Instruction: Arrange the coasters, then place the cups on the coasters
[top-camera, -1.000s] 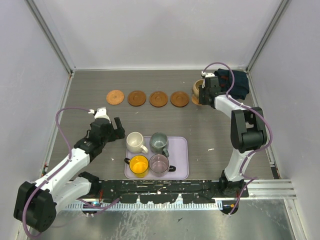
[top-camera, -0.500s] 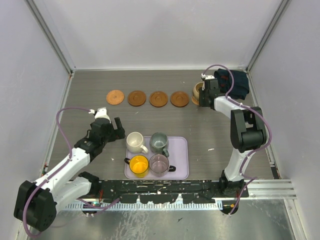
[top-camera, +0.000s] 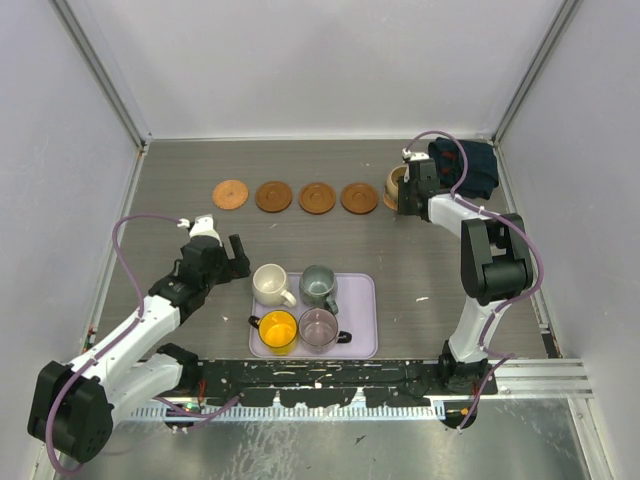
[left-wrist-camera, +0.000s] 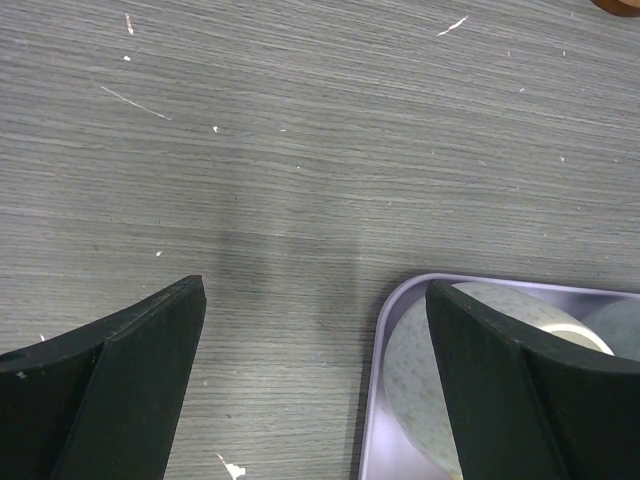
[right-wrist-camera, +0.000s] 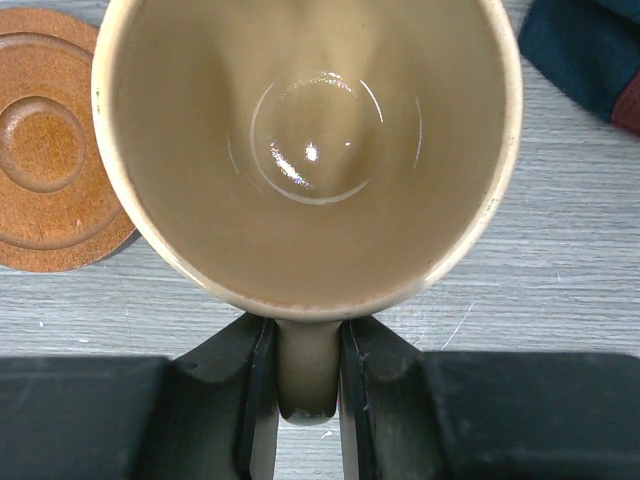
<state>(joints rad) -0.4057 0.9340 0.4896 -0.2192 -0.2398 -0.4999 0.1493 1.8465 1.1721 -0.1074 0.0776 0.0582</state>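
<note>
Four coasters (top-camera: 273, 196) lie in a row toward the far edge of the table (top-camera: 180, 170), each one apart from its neighbour. The beige cup (top-camera: 395, 180) is at the right end of this row, just beside the last coaster that shows (whether a fifth disc is under it, I cannot tell for sure). The right gripper (right-wrist-camera: 308, 350) has its fingers closed on the handle of this cup, so the jaws stand only narrowly apart with the handle pressed between them. In the right wrist view the cup is empty inside, and the neighbouring coaster shows just at its left. A dark blue cloth (top-camera: 470, 165) lies in the far right corner of the table, near the cup. The left gripper (top-camera: 238, 256) is wide open and holds nothing; it is over bare table just beside the left edge of the lavender tray (top-camera: 365, 320), which sits at the middle of the near edge. Four cups stand close together on the tray: the cream-white cup (top-camera: 270, 283) and the grey-green cup (top-camera: 318, 284) on its far side, the yellow cup (top-camera: 278, 330) and the purple glass cup (top-camera: 318, 326) on its near side.
</note>
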